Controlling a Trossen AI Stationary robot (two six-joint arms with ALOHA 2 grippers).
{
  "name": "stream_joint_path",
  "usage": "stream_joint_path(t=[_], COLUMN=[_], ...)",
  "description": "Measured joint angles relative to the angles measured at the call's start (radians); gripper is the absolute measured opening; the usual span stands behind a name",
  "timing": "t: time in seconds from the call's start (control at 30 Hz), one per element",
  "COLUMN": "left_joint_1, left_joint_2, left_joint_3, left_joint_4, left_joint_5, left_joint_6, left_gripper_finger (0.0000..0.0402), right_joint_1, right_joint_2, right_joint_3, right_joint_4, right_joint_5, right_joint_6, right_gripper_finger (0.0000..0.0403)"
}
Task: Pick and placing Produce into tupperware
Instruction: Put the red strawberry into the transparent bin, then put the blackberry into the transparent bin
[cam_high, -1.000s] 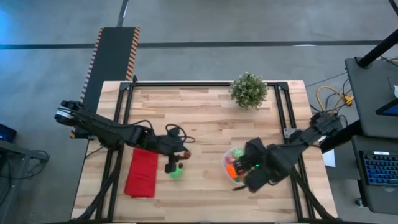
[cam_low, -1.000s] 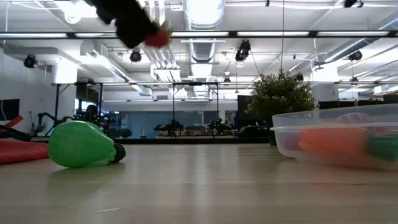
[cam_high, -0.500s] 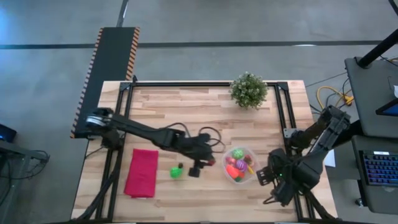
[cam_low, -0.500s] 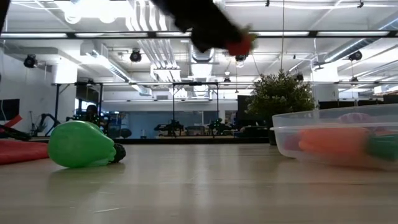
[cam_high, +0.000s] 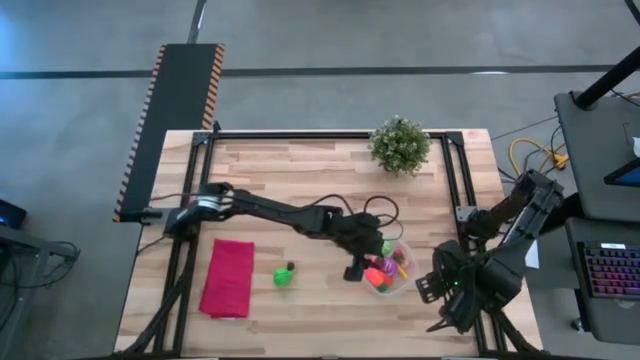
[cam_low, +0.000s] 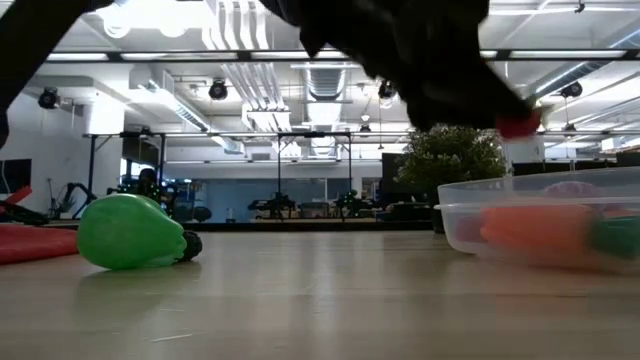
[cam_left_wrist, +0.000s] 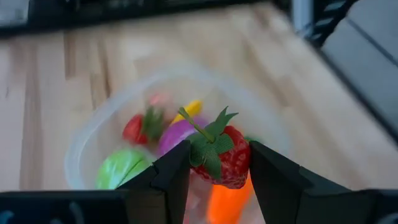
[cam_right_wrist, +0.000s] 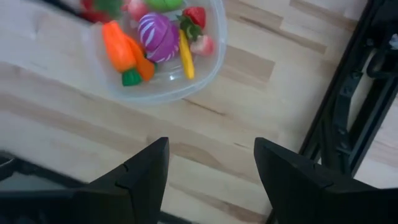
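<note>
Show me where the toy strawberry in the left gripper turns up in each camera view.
High view: hidden under the left gripper at the tupperware's rim.
Low view: the strawberry shows red, upper right, above the tupperware.
Left wrist view: centre, strawberry between the fingers.
Right wrist view: not clearly visible.
Shared landmark: the tupperware.

Grey concrete floor (cam_high: 90, 100) with dark seams around the pale wooden plank table (cam_high: 300, 170). Black ramp edged in orange-black hazard stripes (cam_high: 185, 95) at the far left corner. Beyond the table, white ceiling with silver ductwork (cam_low: 335, 70), hanging black spotlights (cam_low: 217, 90), glazed wall (cam_low: 250, 195).
</note>
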Motion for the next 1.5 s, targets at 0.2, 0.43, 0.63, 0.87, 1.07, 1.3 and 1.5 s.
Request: stream_joint_path(t=[0.2,0.43,0.63,0.87,1.07,1.3,1.5], left_joint_1=[0.028,0.038,0.032,0.037,0.037,0.036,0.036], left_joint_2=[0.058,0.063,0.057,0.057,0.057,0.057,0.0], left_joint_3=[-0.004,0.005,0.033,-0.009,-0.009,-0.009,-0.009], left_joint_4=[-0.022,-0.009,0.028,-0.009,-0.024,-0.022,-0.137], left_joint_5=[0.017,0.08,0.109,0.106,0.1,0.101,0.072], left_joint_6=[-0.004,-0.053,-0.054,-0.055,-0.055,-0.146,-0.152], left_gripper_finger=[0.0137,0.0137,0.0137,0.0137,0.0144,0.0218,0.0268], right_joint_1=[0.001,0.002,0.002,0.001,0.001,0.001,0.001], right_joint_2=[-0.007,-0.007,-0.009,-0.011,-0.011,-0.011,-0.011], right_joint_3=[0.011,0.01,0.009,0.009,0.009,0.009,0.009], right_joint_4=[0.001,0.002,0.002,0.002,0.001,0.001,0.002], right_joint_5=[0.01,0.029,0.029,0.029,0.028,0.028,0.028], right_joint_6=[-0.008,-0.015,-0.012,0.007,0.012,0.02,0.022], right_gripper_finger=[0.0228,0.0228,0.0228,0.0228,0.0228,0.0228,0.0228])
